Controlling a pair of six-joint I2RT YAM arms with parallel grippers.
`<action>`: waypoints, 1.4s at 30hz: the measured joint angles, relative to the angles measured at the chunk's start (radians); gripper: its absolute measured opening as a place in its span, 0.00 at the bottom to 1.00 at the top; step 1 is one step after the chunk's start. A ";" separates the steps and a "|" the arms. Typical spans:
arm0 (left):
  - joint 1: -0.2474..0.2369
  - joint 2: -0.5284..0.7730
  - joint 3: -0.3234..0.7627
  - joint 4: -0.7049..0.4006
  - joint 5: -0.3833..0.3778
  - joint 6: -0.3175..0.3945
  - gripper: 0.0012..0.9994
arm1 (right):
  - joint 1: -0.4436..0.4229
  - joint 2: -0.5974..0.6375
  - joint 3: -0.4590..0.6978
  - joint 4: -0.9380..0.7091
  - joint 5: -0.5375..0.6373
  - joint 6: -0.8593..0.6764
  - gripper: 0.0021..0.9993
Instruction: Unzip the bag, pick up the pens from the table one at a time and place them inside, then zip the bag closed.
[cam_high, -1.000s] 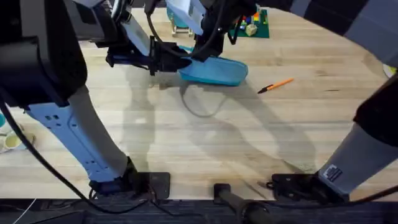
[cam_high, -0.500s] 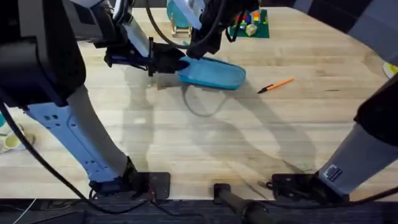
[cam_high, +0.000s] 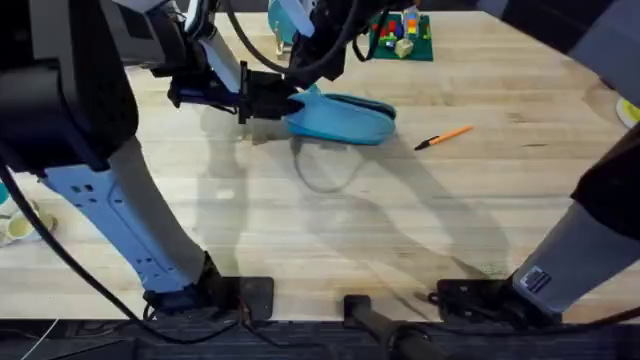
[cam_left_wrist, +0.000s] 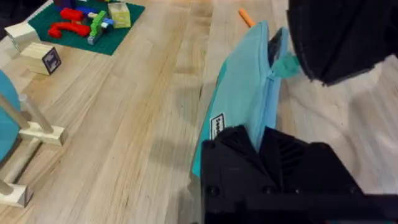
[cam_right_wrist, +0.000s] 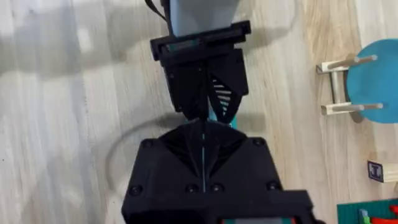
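Observation:
The light blue bag (cam_high: 345, 118) is held above the table (cam_high: 400, 230) at the back centre. My left gripper (cam_high: 290, 103) is shut on the bag's left end, and in the left wrist view its black fingers (cam_left_wrist: 236, 149) clamp the fabric of the bag (cam_left_wrist: 242, 99). My right gripper (cam_high: 312, 88) reaches down from the far side and is shut on the teal zipper pull (cam_left_wrist: 286, 65) at the bag's top seam. In the right wrist view the right gripper (cam_right_wrist: 204, 127) meets the left gripper (cam_right_wrist: 205, 102) tip to tip. One orange pen (cam_high: 443, 137) lies to the right of the bag.
A green plate of coloured blocks (cam_high: 400, 38) sits at the back behind the bag. A round teal disc on a wooden stand (cam_right_wrist: 372, 81) stands by the bag's left end. Small wooden blocks (cam_left_wrist: 37, 53) lie near it. Bare table spreads in front of the bag.
My right gripper has slid left along the top of the bag toward the left gripper. The left gripper has kept its hold, and the pen has not moved.

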 joint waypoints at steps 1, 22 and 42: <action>0.000 0.000 0.000 0.000 0.000 0.000 0.04 | 0.000 0.000 0.001 0.000 -0.003 0.000 0.03; 0.000 0.000 0.000 0.000 -0.002 0.000 0.04 | 0.018 0.000 0.003 0.014 -0.055 0.001 0.03; 0.000 0.000 0.000 0.000 -0.003 0.000 0.04 | 0.018 0.001 0.003 0.032 -0.055 0.001 0.03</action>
